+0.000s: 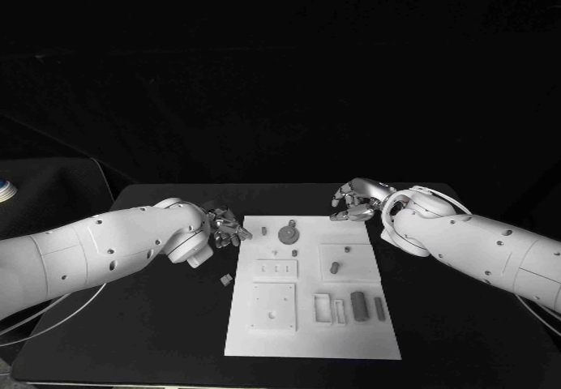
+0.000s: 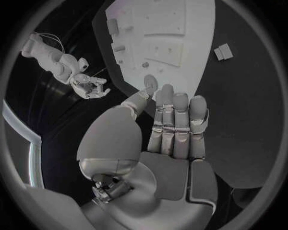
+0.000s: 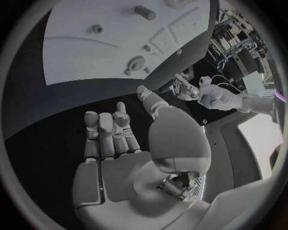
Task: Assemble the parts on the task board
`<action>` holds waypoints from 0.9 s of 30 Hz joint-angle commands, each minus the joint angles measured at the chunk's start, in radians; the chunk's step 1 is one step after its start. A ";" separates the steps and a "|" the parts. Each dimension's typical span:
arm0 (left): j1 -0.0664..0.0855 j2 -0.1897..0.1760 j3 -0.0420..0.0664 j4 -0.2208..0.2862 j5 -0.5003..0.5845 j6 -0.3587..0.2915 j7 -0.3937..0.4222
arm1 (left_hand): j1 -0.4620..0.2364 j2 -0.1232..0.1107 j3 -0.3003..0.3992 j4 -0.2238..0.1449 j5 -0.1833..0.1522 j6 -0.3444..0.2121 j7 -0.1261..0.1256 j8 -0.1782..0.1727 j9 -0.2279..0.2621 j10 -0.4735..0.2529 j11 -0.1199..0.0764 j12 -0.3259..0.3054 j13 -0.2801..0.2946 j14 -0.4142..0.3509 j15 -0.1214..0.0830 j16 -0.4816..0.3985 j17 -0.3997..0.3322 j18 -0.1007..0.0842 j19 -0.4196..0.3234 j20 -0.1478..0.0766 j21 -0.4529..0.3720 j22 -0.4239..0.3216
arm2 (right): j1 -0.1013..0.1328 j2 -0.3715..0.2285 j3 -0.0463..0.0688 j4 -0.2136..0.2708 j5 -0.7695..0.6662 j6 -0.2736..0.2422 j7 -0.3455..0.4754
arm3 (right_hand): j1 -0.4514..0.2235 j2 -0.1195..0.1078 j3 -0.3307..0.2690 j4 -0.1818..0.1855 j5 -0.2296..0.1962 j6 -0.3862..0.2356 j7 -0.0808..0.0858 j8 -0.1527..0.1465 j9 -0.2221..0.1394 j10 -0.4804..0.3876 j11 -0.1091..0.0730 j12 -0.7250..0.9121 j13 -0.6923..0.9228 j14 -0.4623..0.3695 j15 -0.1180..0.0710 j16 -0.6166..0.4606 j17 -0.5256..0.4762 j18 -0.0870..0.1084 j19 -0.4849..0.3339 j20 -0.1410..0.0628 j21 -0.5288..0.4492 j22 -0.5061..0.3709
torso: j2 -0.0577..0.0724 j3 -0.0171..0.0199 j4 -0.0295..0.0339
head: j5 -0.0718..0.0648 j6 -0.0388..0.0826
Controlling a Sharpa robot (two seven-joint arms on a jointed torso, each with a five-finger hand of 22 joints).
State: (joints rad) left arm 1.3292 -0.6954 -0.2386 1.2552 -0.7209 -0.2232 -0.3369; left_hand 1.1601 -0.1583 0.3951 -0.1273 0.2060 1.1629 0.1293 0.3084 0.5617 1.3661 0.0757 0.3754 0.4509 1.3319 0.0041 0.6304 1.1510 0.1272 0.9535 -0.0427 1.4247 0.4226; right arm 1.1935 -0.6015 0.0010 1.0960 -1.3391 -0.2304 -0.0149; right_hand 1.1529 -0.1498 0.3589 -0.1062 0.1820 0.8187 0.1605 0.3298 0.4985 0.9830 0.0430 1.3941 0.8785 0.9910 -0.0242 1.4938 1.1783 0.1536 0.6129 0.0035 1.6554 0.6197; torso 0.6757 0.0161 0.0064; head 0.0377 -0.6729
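The white task board lies in the middle of the black table. Grey parts sit on it: a round piece near its far edge, a small block and two dark bars toward the near right. One small grey part lies loose on the table just left of the board. My left hand hovers off the board's far left corner, fingers extended, holding nothing. My right hand hangs beyond the far right corner, fingers apart and empty.
The board has shallow square recesses and small pegs. In the left wrist view the loose part lies on the black cloth beside the board. Bare table runs along both long sides of the board.
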 commanded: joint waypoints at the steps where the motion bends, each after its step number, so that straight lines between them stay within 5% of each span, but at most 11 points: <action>1: -0.004 -0.024 0.001 0.017 -0.093 -0.110 0.153 | -0.006 -0.006 -0.015 -0.004 -0.005 -0.012 0.002 -0.005 -0.003 -0.011 0.001 0.004 -0.001 -0.009 0.000 -0.006 -0.001 0.018 -0.009 0.001 -0.006 -0.002 | 0.000 -0.005 0.000 0.010 0.023 -0.009 0.028 | 0.001 0.007 0.000 -0.004 0.001 0.002 0.004 -0.001 0.000 -0.008 0.000 -0.006 -0.001 -0.008 -0.002 0.000 -0.002 -0.004 -0.007 0.002 0.038 -0.001 | -0.001 0.0009 0.0008 | 0.006 -0.001; 9: -0.043 -0.089 0.001 0.043 -0.296 -0.212 0.186 | 0.017 -0.016 -0.070 -0.014 -0.012 -0.041 0.004 -0.009 -0.010 -0.043 0.009 0.004 -0.004 -0.023 0.004 -0.014 -0.004 0.016 -0.025 0.000 -0.014 -0.007 | 0.000 -0.014 0.000 0.028 0.027 -0.012 0.033 | 0.002 0.009 0.001 -0.005 0.001 0.002 0.004 -0.001 0.000 -0.008 0.000 -0.006 -0.002 -0.008 -0.002 0.000 -0.002 -0.004 -0.007 0.002 0.038 -0.002 | 0.000 0.0003 0.0010 | 0.021 -0.007; 15: -0.092 -0.105 0.001 0.054 -0.411 -0.263 0.197 | 0.000 -0.024 -0.310 -0.002 -0.025 -0.071 0.010 0.002 -0.014 -0.083 0.018 0.019 -0.004 -0.041 0.012 -0.028 0.003 0.013 -0.046 0.005 -0.022 -0.016 | 0.000 -0.020 0.000 0.031 0.027 -0.012 0.033 | 0.003 0.009 0.002 -0.005 0.001 0.003 0.004 0.000 0.000 -0.008 0.000 -0.006 -0.002 -0.008 -0.002 0.000 -0.002 -0.004 -0.007 0.001 0.038 -0.002 | 0.000 -0.0009 0.0015 | 0.033 -0.014; 19: -0.116 -0.108 0.000 0.066 -0.477 -0.275 0.186 | -0.002 -0.025 -0.336 -0.001 -0.025 -0.073 0.010 0.003 -0.014 -0.084 0.018 0.021 -0.004 -0.041 0.012 -0.029 0.003 0.014 -0.046 0.005 -0.023 -0.017 | 0.000 -0.023 0.000 0.031 0.027 -0.011 0.033 | 0.003 0.010 0.002 -0.005 0.001 0.003 0.004 0.000 0.000 -0.008 0.000 -0.006 -0.002 -0.008 -0.002 0.000 -0.002 -0.004 -0.007 0.001 0.038 -0.002 | 0.001 -0.0027 0.0014 | 0.038 -0.021; 27: -0.163 -0.110 0.000 0.072 -0.538 -0.283 0.161 | 0.009 -0.023 -0.355 -0.002 -0.024 -0.071 0.010 0.006 -0.014 -0.076 0.014 0.030 0.000 -0.038 0.010 -0.027 0.005 0.015 -0.043 0.004 -0.021 -0.017 | 0.000 -0.025 0.000 0.029 0.027 -0.007 0.034 | 0.003 0.010 0.002 -0.005 0.001 0.003 0.004 0.000 0.001 -0.008 0.000 -0.006 -0.002 -0.008 -0.002 0.000 -0.002 -0.004 -0.007 0.001 0.038 -0.002 | 0.001 -0.0007 0.0011 | 0.047 -0.036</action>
State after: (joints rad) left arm 1.1701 -0.8044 -0.2388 1.3263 -1.1938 -0.4774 -0.1707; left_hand 1.1675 -0.1810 0.0455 -0.1274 0.1810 1.0966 0.1374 0.3078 0.5482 1.2877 0.0929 0.4018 0.4492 1.2970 0.0178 0.6040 1.1547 0.1293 0.9127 -0.0376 1.4053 0.4065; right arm 1.1934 -0.6264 0.0007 1.1244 -1.3117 -0.2401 0.0073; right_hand 1.1529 -0.1498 0.3590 -0.1062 0.1820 0.8203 0.1587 0.3299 0.4986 0.9830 0.0430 1.3941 0.8777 0.9899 -0.0230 1.4937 1.1774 0.1537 0.6129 0.0035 1.6554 0.6190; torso 0.6762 0.0146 0.0079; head 0.0806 -0.7029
